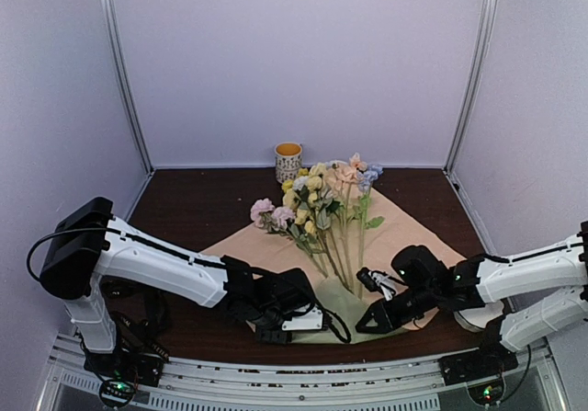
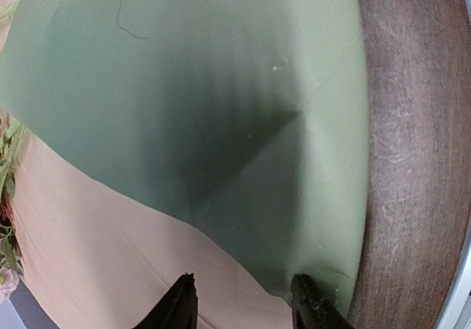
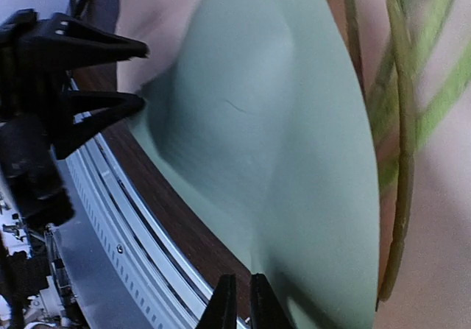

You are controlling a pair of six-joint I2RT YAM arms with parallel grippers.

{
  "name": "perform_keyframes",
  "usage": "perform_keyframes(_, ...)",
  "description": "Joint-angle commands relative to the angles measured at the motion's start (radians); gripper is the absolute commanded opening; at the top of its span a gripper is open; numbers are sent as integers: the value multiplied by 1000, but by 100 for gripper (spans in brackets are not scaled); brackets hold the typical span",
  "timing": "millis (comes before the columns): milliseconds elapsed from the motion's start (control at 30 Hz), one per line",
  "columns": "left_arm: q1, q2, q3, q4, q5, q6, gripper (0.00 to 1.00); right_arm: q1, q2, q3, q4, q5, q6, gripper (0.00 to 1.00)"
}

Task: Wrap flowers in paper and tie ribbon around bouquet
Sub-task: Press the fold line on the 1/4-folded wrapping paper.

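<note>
Front rail (image 1: 276, 381): perforated metal strip along the near edge of the desk (image 1: 184, 213), closest to the top camera
Left tool (image 2: 243, 299): fingers (image 2: 180, 307) spread apart, low over the near part of the paper (image 1: 418, 241); the green flap (image 2: 184, 86) lies under the gap; cannot tell whether either finger touches it
Right tool (image 3: 243, 299): fingertips (image 3: 223, 307) pressed almost together, only a thin dark slit between them; they sit at the front edge of the green flap, above the dark wood; cannot tell whether paper is pinched in the slit
Paper: lies on the desk as a diamond, peach face up; near corner folded over onto it, sage-green side showing; this green part bulges upward between the two tools
Flowers (image 1: 312, 199): lie on the peach face along the middle of the sheet, blooms toward the back wall
Stems (image 3: 403, 160): thin, green, running toward the near edge; their ends lie just beside the far edge of the green flap
Cup (image 1: 288, 162): patterned, yellow inside, upright at the back of the desk, near the blooms, off the paper
</note>
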Motion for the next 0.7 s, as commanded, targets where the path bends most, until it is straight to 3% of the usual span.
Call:
perform_keyframes(0, -3, 11, -8, 13, 11, -13, 48, 0, 71, -23, 95, -58, 64, 4)
perform_keyframes(233, -3, 21, 3, 1, 16, -7, 47, -1, 25, -44, -197, 165, 34, 0)
perform_keyframes(667, -2, 31, 19, -13, 24, 7, 46, -4, -136, -75, -527, 326, 116, 0)
